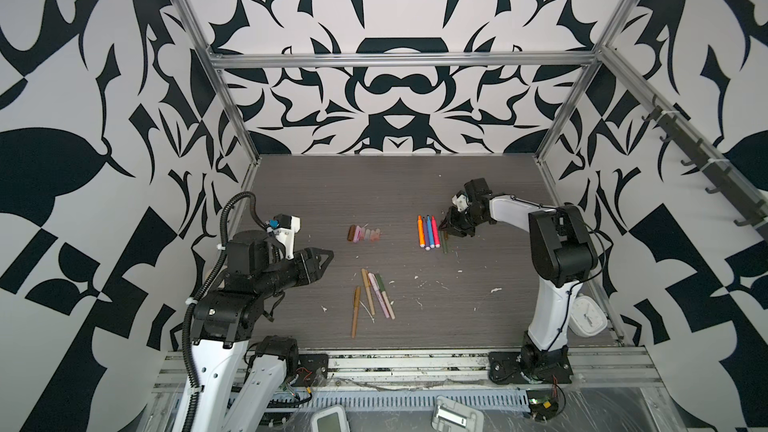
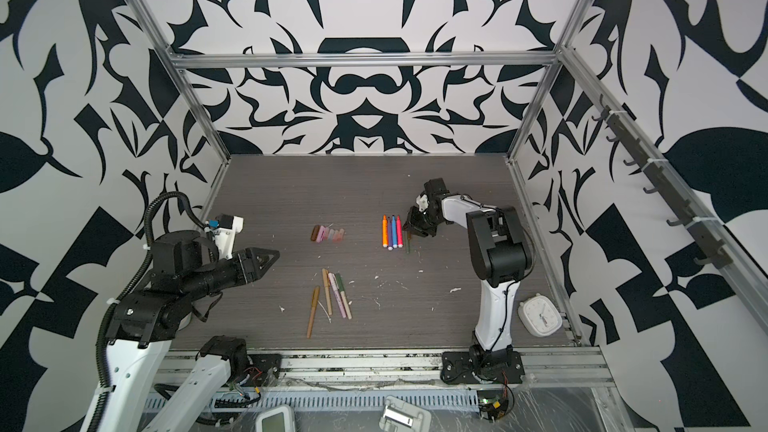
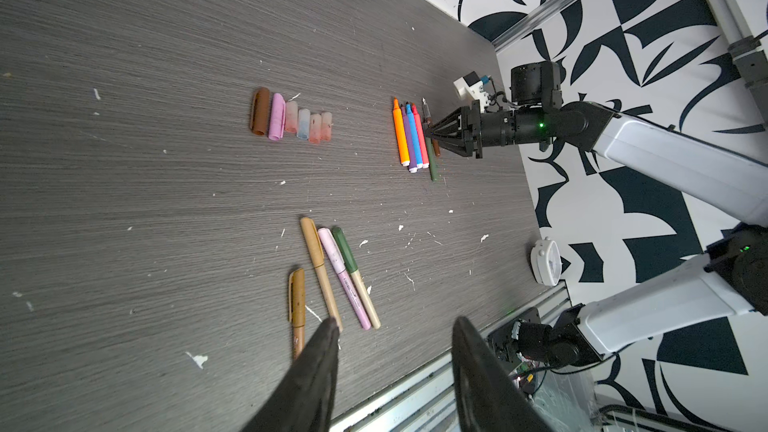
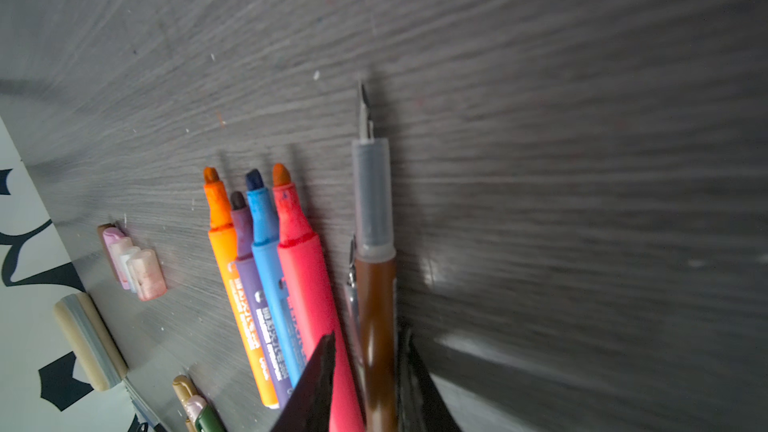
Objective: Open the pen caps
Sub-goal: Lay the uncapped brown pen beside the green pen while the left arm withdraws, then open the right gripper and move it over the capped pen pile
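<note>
Right gripper (image 4: 368,334): jaws stand either side of the uncapped brown pen (image 4: 376,292), beside four uncapped markers (image 3: 411,135); whether it grips, cannot tell. Left gripper (image 3: 395,321): agape, empty, above the table (image 3: 124,160). Done: six pen caps (image 3: 291,118), rowed mid-table. Remaining: four capped pens (image 3: 340,268), front of table. Clock (image 3: 546,261) and white flecks; nothing obstructs.

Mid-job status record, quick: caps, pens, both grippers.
removed: six pen caps in a row, mid-table
uncapped: four markers side by side, brown pen beside them
to do: four capped pens, toward the front
left gripper: open, empty
right gripper: jaws either side of the brown pen; grip unclear
</note>
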